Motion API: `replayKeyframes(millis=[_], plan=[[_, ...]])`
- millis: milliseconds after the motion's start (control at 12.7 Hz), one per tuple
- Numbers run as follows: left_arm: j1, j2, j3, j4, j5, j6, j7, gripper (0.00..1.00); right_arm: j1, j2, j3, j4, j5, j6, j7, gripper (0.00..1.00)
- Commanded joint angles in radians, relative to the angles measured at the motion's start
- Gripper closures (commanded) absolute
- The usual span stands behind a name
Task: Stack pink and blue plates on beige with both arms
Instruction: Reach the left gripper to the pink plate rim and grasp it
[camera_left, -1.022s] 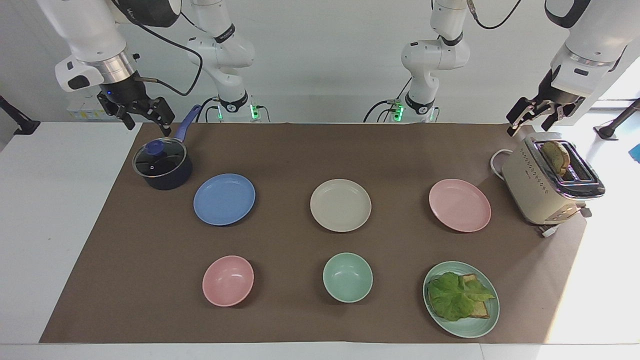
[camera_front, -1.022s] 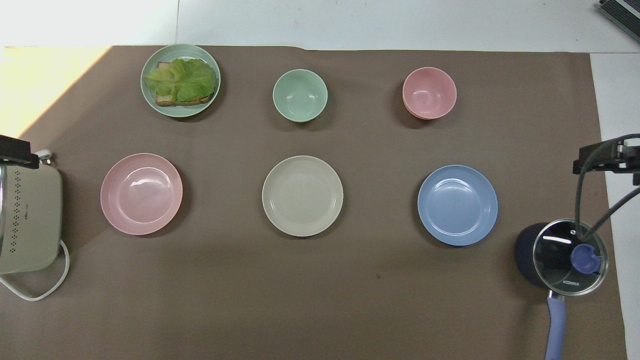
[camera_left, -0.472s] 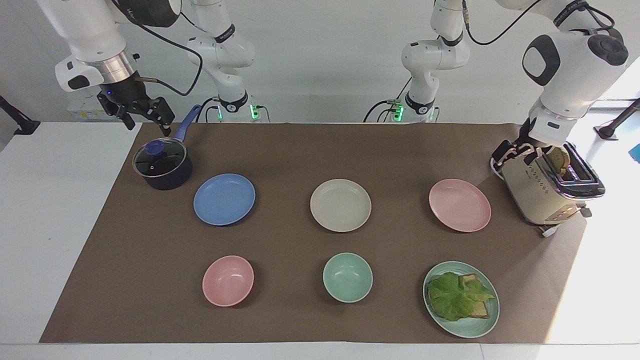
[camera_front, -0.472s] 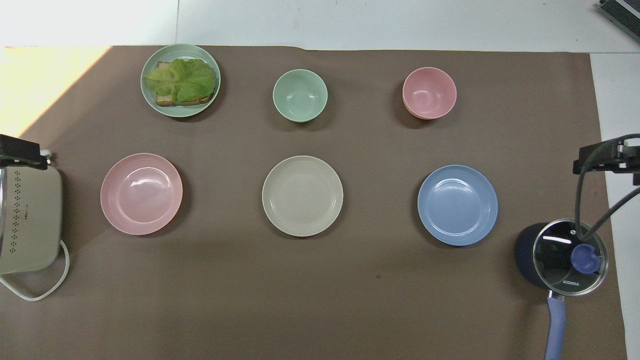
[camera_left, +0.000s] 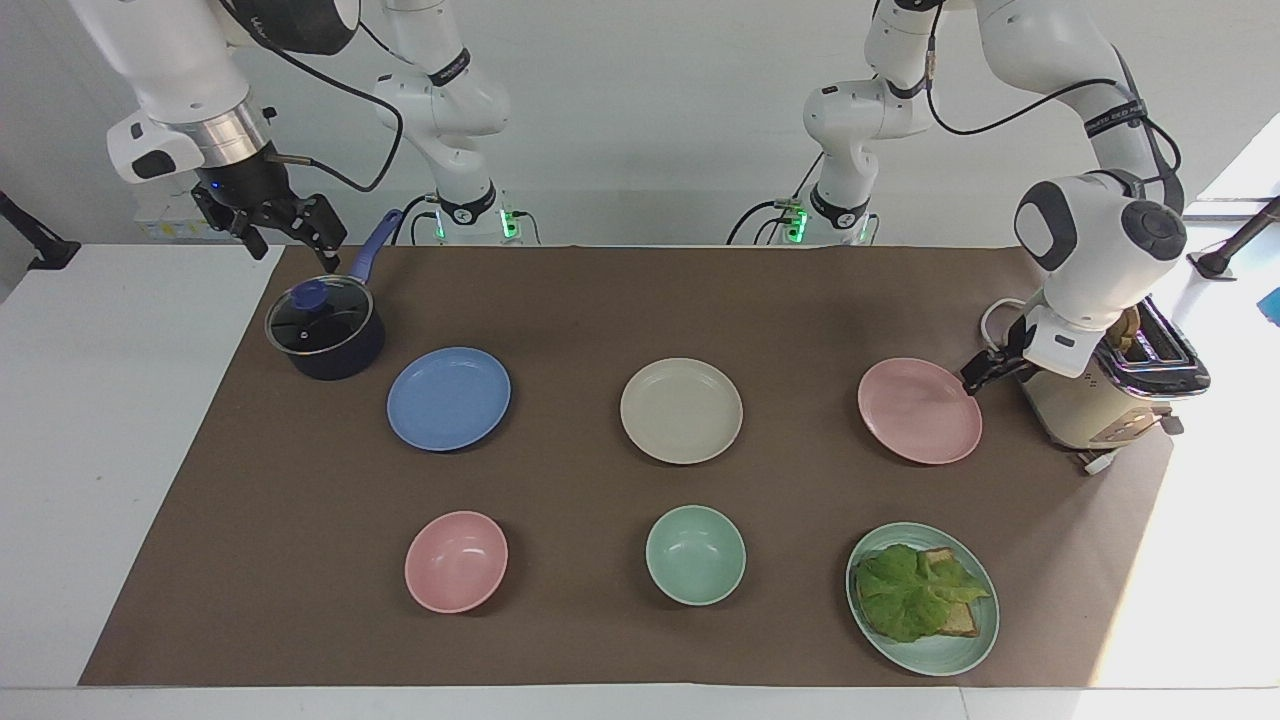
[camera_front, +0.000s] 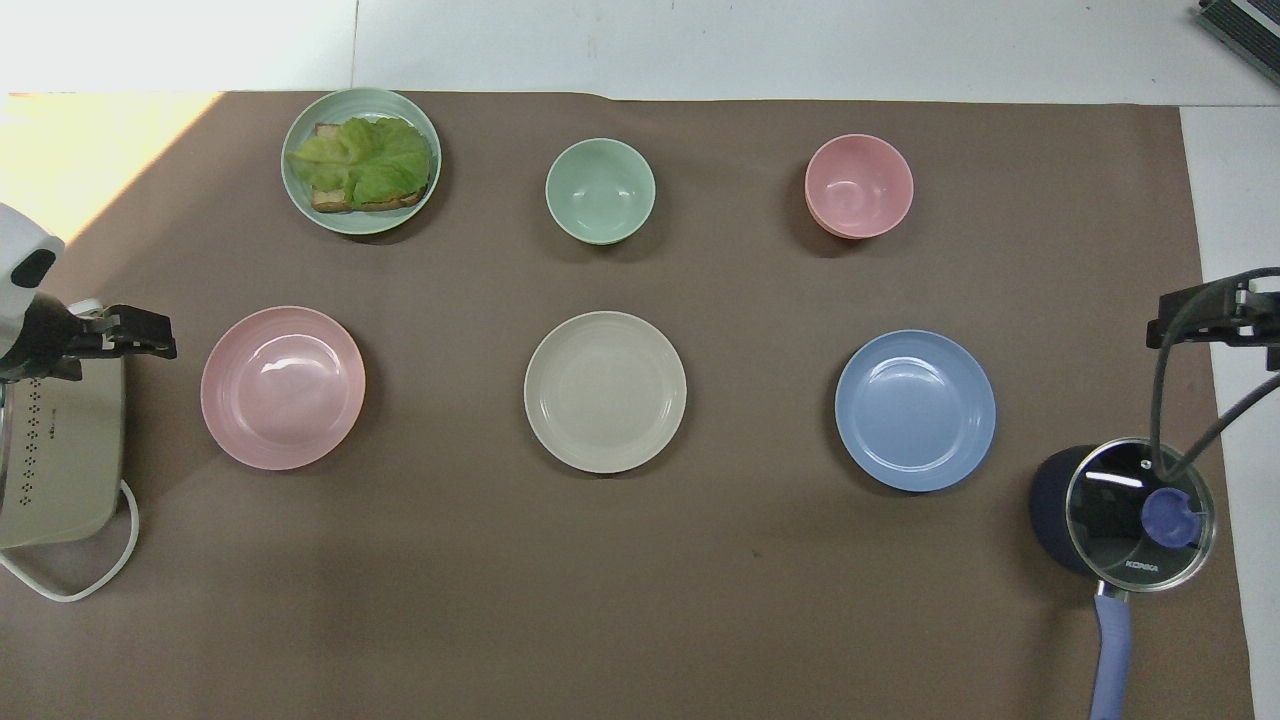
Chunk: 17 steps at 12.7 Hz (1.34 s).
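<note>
Three equal plates lie in a row on the brown mat: the blue plate (camera_left: 449, 399) (camera_front: 915, 410) toward the right arm's end, the beige plate (camera_left: 681, 411) (camera_front: 605, 392) in the middle, and the pink plate (camera_left: 920, 412) (camera_front: 283, 388) toward the left arm's end. My left gripper (camera_left: 978, 375) (camera_front: 150, 342) hangs low and open between the toaster and the pink plate, just off the plate's rim, holding nothing. High up, my right gripper (camera_left: 290, 235) (camera_front: 1200, 325) stands open and empty over the mat's corner beside the pot.
A cream toaster (camera_left: 1085, 400) with toast in it stands at the left arm's end. A dark lidded pot (camera_left: 325, 328) with a blue handle sits beside the blue plate. Farther from the robots lie a pink bowl (camera_left: 456, 561), a green bowl (camera_left: 695, 554) and a green plate (camera_left: 925, 660) with toast and lettuce.
My left arm has swung down from above the toaster to the pink plate's rim. The right arm has barely moved. No plate has shifted.
</note>
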<state>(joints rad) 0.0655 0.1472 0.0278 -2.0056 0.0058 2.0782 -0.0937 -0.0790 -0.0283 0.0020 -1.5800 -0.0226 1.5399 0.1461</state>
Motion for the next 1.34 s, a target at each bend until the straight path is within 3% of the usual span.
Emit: replayKeyframes(millis=[0, 315, 787, 865, 944, 1022, 1180, 1258], plan=[[0.007, 0.021, -0.003, -0.033, 0.005, 0.048, -0.006, 0.0, -0.015, -0.021, 0.004, -0.022, 0.0, 0.011, -0.028, 0.0], [0.06, -0.006, -0.005, -0.097, -0.001, 0.048, -0.015, 0.0, -0.015, -0.021, 0.004, -0.022, 0.0, 0.011, -0.028, 0.0], [0.048, 0.0, -0.005, -0.147, -0.001, 0.063, -0.012, 0.0, -0.016, -0.021, 0.004, -0.022, 0.0, 0.012, -0.028, 0.0], [0.048, -0.001, -0.005, -0.147, -0.001, 0.057, -0.014, 0.13, -0.016, -0.019, 0.004, -0.022, 0.0, 0.012, -0.028, 0.0], [0.05, -0.003, -0.005, -0.147, -0.001, 0.056, -0.011, 0.55, -0.016, -0.019, 0.003, -0.022, 0.0, 0.012, -0.03, 0.0], [0.05, -0.003, -0.005, -0.147, -0.001, 0.056, -0.012, 0.75, -0.016, -0.019, 0.003, -0.022, 0.0, 0.012, -0.03, 0.0], [0.048, -0.002, -0.006, -0.145, -0.001, 0.042, -0.012, 1.0, -0.016, -0.019, 0.004, -0.022, 0.0, 0.011, -0.028, 0.0], [0.048, -0.002, -0.006, -0.145, -0.001, 0.039, -0.012, 1.0, -0.016, -0.021, 0.004, -0.022, 0.0, 0.011, -0.028, 0.0]])
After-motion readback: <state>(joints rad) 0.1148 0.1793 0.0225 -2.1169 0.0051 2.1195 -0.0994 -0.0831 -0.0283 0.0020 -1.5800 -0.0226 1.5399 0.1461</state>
